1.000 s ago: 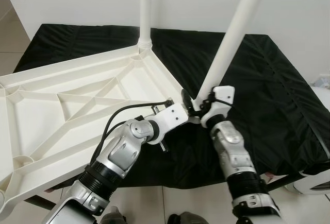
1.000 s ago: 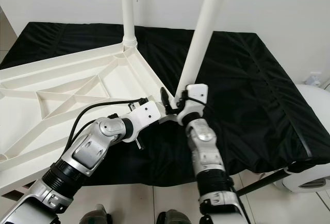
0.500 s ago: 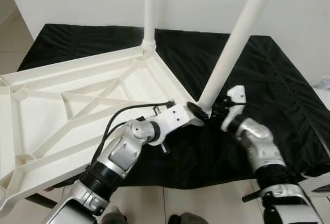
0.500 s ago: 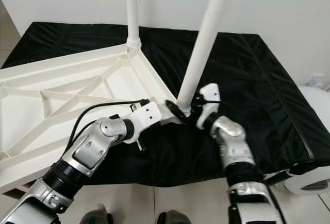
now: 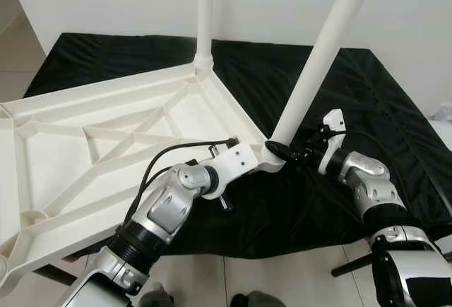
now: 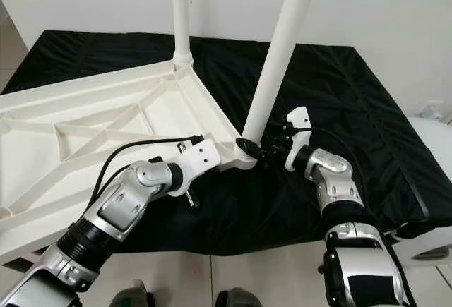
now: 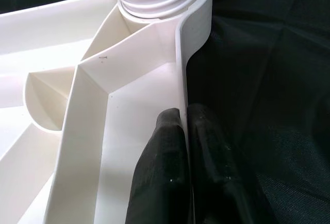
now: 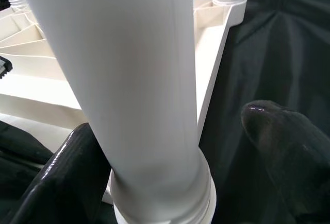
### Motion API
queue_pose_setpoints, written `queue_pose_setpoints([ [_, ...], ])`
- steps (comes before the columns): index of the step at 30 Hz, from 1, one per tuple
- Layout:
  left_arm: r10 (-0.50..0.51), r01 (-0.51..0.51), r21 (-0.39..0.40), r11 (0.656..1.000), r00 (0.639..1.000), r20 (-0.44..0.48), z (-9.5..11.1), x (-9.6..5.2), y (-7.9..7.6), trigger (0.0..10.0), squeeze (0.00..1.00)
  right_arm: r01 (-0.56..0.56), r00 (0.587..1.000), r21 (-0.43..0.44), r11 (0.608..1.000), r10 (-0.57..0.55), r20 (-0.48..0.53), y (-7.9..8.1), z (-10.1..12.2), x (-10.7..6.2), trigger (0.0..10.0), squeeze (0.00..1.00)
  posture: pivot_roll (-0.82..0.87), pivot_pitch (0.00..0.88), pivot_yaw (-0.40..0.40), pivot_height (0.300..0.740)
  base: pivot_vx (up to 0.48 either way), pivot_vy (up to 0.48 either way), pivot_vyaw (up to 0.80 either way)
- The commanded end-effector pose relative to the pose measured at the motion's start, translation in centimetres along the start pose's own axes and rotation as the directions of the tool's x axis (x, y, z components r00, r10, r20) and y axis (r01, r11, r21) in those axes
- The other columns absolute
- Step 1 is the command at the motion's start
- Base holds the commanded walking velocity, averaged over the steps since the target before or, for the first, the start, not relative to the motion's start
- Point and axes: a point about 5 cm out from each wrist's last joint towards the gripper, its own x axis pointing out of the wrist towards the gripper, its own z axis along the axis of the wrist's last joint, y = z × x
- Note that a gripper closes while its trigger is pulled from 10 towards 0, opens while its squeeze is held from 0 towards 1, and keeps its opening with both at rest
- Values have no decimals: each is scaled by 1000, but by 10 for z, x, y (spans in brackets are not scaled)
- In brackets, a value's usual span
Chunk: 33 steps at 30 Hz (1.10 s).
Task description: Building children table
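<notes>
Left gripper [image 7: 184,131] pinches rim of upturned white tabletop [image 5: 106,130], frame centre. Right gripper [image 6: 263,149] spread around near leg [image 5: 314,67] base, not clamped.

The upside-down table top [image 5: 106,130] is smooth white plastic with a soft shine. Its legs [image 5: 318,60] are the same plastic, with ridged rings at the bottom. The cloth [image 5: 367,109] underneath is black, matt and wrinkly. The arms [image 5: 169,205] are shiny silver metal. The left tool's fingers [image 7: 165,172] are dull black rubber.
</notes>
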Motion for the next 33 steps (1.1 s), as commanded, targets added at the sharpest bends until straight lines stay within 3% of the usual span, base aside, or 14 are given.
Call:
queue_pose_setpoints([
  [1, -4, 1, 45, 999, 999, 54, 13, -1, -1, 10000, 0, 2, 1000, -11, 1000, -2, 26, -2, 4, 0, 10000, 0, 11, 0, -56, 740, 0, 0, 0],
  [5, -6, 3, 45, 999, 998, 56, 14, -1, -1, 10000, 0, -27, 999, -8, 1000, 27, 37, 4, 1, 7, 9961, 0, 10, 0, -56, 740, 0, 0, 0],
  [6, -7, 4, 45, 999, 998, 56, 14, -1, -1, 10000, 0, -35, 999, -6, 999, 35, 38, 6, -1, 9, 8824, 0, 10, 0, -56, 740, 0, 0, 0],
  [8, -7, 5, 45, 999, 998, 57, 14, -1, -1, 10000, 0, -42, 998, -6, 999, 42, 38, 8, -2, 11, 8824, 0, 10, 0, -56, 740, 0, 0, 0],
  [9, -8, 5, 46, 999, 998, 58, 14, 0, -1, 10000, 0, -50, 998, -4, 999, 50, 34, 10, -4, 12, 5961, 0, 12, 0, -57, 740, 0, 0, 0],
  [10, -8, 6, 46, 999, 998, 58, 15, 0, -1, 10000, 0, -55, 998, -3, 999, 55, 31, 12, -6, 13, 3882, 0, 12, 0, -57, 740, 0, 0, 0],
  [11, -8, 6, 46, 999, 998, 59, 15, 0, -2, 10000, 0, -58, 998, -2, 998, 58, 30, 13, -7, 13, 3882, 0, 12, 0, -57, 740, 0, 0, 0],
  [12, -8, 6, 45, 999, 998, 59, 15, 0, -2, 10000, 0, -58, 998, 0, 998, 58, 28, 13, -8, 13, 0, 0, 13, 0, -58, 740, 0, 0, 0],
  [24, -10, 8, 42, 999, 998, 59, 14, 0, -3, 10000, 0, -27, 999, -5, 1000, 27, 22, 5, -9, 2, 0, 0, 4, 0, -60, 740, 0, 0, 0],
  [25, -10, 7, 42, 999, 998, 60, 14, 0, -3, 10000, 0, -13, 1000, -7, 1000, 13, 22, 5, -10, 2, 10000, 0, 3, 0, -62, 740, 0, 0, 0],
  [33, -13, 11, 39, 999, 998, 61, 14, 1, -5, 10000, 0, 28, 998, 37, 999, -30, 62, 12, -11, 8, 10000, 0, 2, 0, -66, 740, 0, 0, 0],
])
